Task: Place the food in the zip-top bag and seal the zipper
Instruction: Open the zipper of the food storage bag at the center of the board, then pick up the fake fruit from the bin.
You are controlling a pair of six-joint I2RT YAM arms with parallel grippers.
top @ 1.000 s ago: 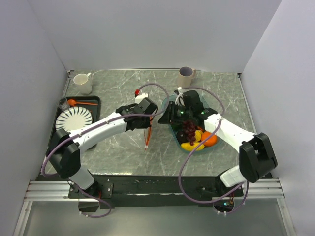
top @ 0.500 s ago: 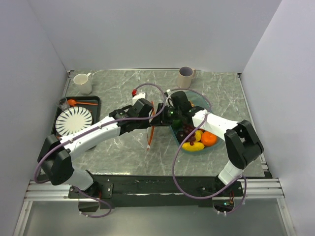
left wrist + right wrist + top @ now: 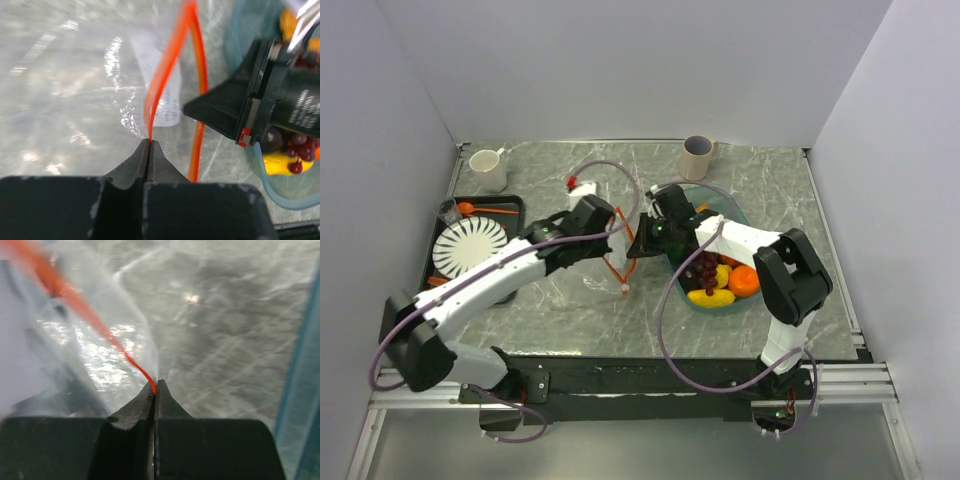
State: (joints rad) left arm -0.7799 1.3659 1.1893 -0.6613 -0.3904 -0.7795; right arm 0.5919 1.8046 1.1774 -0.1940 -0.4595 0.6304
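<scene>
The zip-top bag (image 3: 120, 65) sits in the middle, left of the teal bowl (image 3: 738, 213) of food (image 3: 718, 283). It looks thin, light and floppy, so the stiffer zipper (image 3: 161, 85) is the best hold. The left gripper (image 3: 149, 142) and right gripper (image 3: 155, 386) each pinch 1 lip of it, I think. Open table (image 3: 550, 320) lies near, and the bowl crowds the right.

The right gripper (image 3: 155, 386) has swung off the teal bowl (image 3: 735, 208) and in towards the left gripper (image 3: 149, 143). Its jaws, half open a moment ago, have snapped onto the lip of the zipper (image 3: 162, 85) nearest it. The left arm has risen a little with its pinched lip. The zip-top bag (image 3: 125, 75) mouth, a flat line before, now gapes between the two grippers.
</scene>
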